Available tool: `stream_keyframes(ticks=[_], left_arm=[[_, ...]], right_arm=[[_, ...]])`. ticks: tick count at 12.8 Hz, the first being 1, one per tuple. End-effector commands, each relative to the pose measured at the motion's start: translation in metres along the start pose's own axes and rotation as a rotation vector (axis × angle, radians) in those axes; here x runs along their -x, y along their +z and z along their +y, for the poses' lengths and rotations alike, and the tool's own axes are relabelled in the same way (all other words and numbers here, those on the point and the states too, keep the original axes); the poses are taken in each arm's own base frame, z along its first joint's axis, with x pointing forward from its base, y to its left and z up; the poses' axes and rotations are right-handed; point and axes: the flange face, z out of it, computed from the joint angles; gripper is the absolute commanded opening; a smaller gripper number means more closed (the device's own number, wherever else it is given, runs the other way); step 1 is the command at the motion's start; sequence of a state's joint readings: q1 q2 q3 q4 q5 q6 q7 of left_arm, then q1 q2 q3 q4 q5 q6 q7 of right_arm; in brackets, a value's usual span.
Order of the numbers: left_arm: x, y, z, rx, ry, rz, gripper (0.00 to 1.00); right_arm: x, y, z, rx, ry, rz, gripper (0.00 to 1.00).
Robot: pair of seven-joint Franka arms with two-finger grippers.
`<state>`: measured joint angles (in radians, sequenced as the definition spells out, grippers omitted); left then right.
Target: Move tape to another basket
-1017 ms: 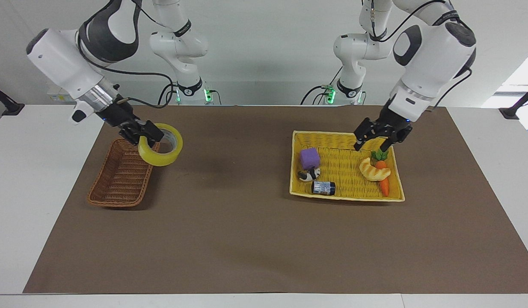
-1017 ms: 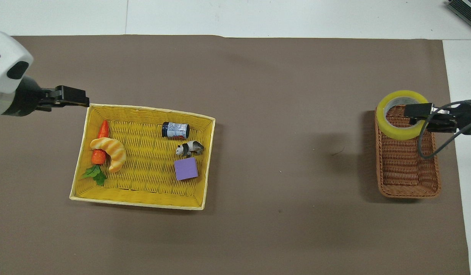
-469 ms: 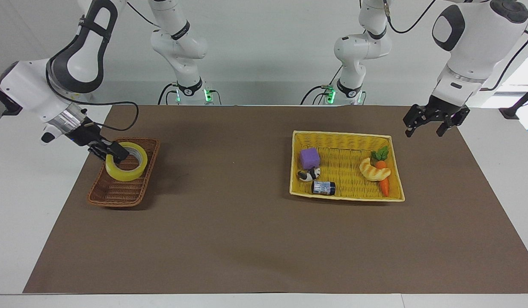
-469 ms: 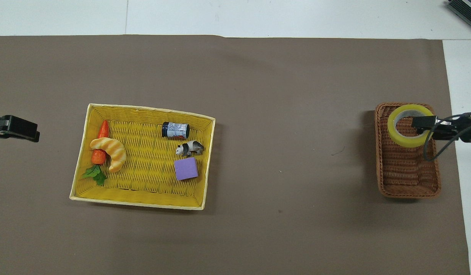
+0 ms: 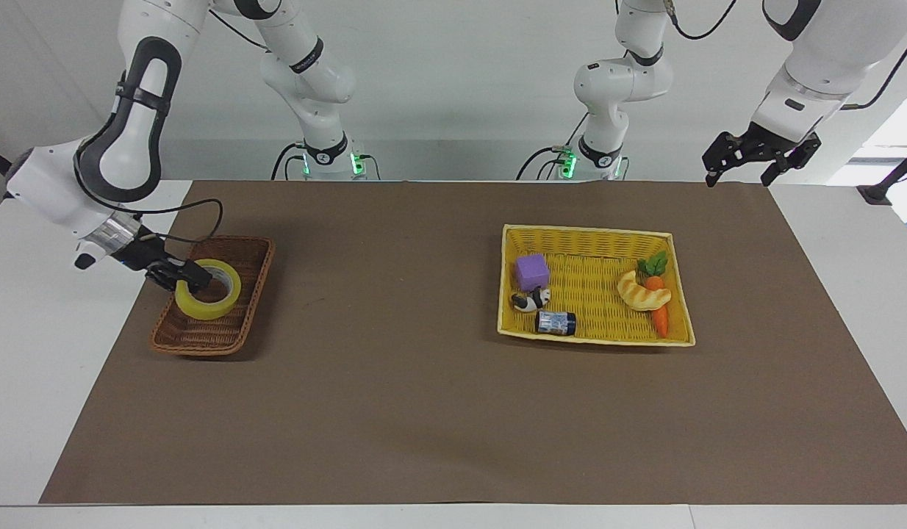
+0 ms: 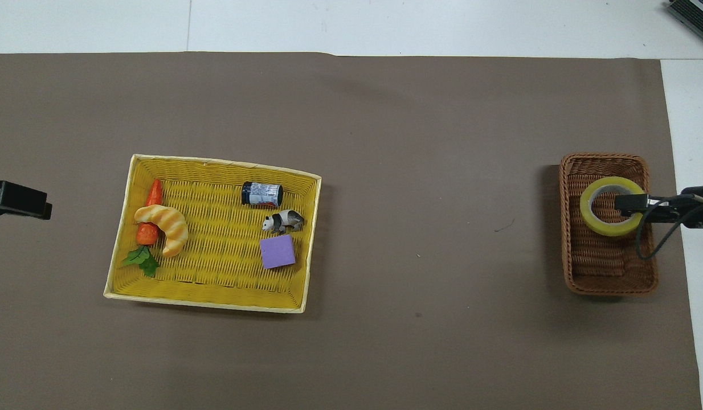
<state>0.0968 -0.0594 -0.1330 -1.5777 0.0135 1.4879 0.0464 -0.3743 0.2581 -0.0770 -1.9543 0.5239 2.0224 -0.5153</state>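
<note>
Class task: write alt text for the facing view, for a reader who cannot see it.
The right hand grips a roll of tape inside the brown wicker basket. The left hand hangs open above the table edge, near a yellow basket of toys.

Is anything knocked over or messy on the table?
Only small things: the little jar lies on its side in the yellow basket near the panda. The tape sits in the brown basket, the right pincer gripping its wall.

table, brown mat, two baskets
</note>
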Motion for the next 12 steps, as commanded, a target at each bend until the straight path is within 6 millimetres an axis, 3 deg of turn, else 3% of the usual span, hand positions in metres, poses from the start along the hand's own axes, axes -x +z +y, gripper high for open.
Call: stream_keyframes(ticks=[1, 5, 7, 10, 12], left_arm=[[-0.005, -0.001, 0.004, 0.014, 0.016, 0.071, 1.00], [-0.005, -0.001, -0.002, 0.017, 0.004, 0.074, 1.00], [-0.005, -0.001, -0.005, 0.017, -0.002, 0.070, 1.00], [-0.005, -0.001, -0.004, 0.017, 0.000, 0.070, 1.00], [-0.005, -0.002, -0.004, 0.017, 0.000, 0.071, 1.00]], right_arm=[[0.008, 0.007, -0.002, 0.011, -0.030, -0.006, 0.12], [0.010, 0.014, -0.003, 0.018, -0.032, -0.009, 0.51], [0.010, 0.014, -0.003, 0.017, -0.031, -0.009, 1.00], [-0.005, -0.012, -0.015, 0.025, -0.051, 0.035, 1.00], [-0.020, -0.029, -0.043, 0.066, -0.112, 0.062, 1.00]])
